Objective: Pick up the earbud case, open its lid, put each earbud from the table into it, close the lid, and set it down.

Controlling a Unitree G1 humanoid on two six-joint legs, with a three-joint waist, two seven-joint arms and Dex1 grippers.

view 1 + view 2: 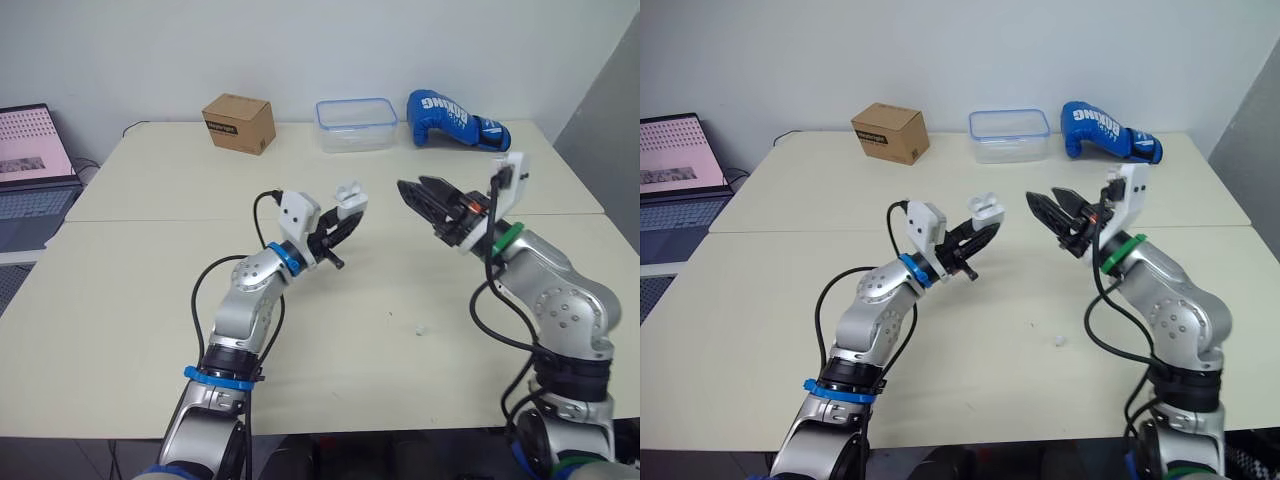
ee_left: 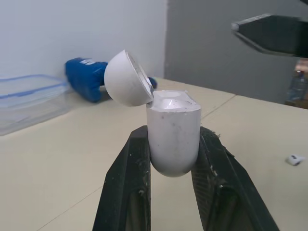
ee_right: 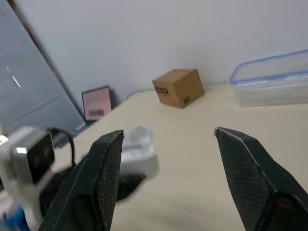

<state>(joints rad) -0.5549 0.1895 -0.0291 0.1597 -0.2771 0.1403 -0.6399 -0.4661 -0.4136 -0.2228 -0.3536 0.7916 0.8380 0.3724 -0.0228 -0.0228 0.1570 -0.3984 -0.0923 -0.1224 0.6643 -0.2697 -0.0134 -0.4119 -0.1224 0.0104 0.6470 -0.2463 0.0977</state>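
Clamping the flipped-open earbud case (image 2: 173, 139), the left gripper (image 1: 343, 222) is presenting it for loading to the spread, empty right gripper (image 1: 412, 188) at 3 o'clock.

The case (image 2: 173, 137) is showing white with faint dark specks, and its lid (image 2: 126, 79) is showing white too. The left hand (image 1: 345, 218) and right hand (image 1: 412, 186) are showing black fingers. A blue band (image 1: 287, 258) is ringing the left wrist and a green band (image 1: 505, 238) the right. The worktop (image 1: 150, 290) is looking pale cream, with a white earbud (image 1: 421, 328) lying on it. At the far edge, the box (image 1: 238, 122) is showing brown with a dark label, the tub (image 1: 356, 123) clear with a blue rim, and the glove (image 1: 450, 118) blue with white lettering. Far left, a laptop (image 1: 30, 140) is glowing pink with a dotted pattern.
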